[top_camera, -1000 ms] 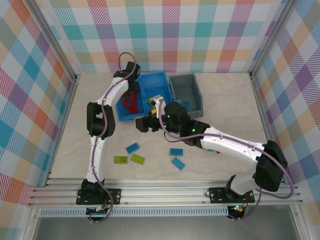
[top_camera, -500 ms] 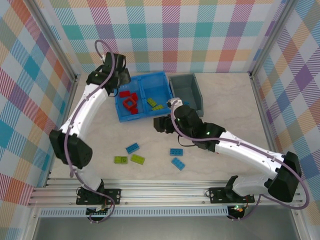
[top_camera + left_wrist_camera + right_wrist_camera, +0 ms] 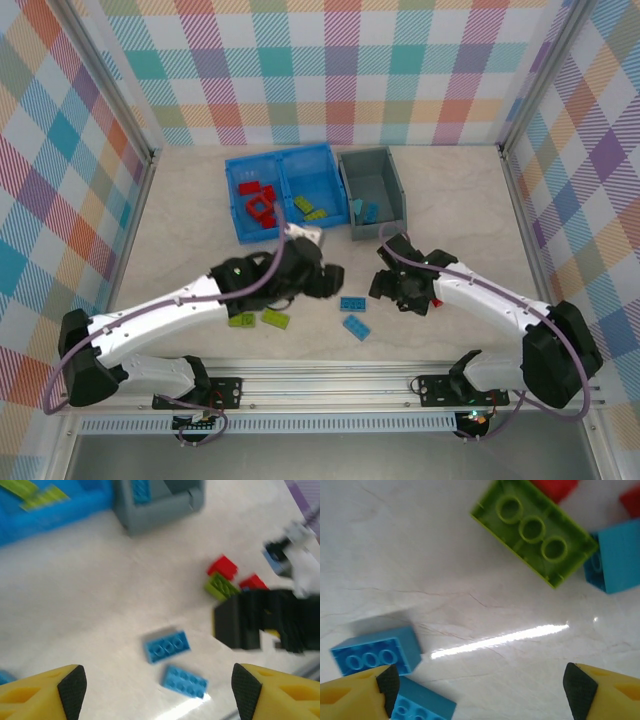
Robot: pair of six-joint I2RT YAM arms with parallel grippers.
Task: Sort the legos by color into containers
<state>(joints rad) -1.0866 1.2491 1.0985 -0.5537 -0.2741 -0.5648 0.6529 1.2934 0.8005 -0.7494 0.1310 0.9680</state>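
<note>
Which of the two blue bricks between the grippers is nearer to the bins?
The upper blue brick, lying level; the slanted blue brick sits farther from them.

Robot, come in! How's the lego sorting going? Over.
Open and empty: left gripper, right gripper. In blue bin: red bricks, green bricks; in grey bin: blue bricks. On table: loose bricks. Nothing in the way.
</note>
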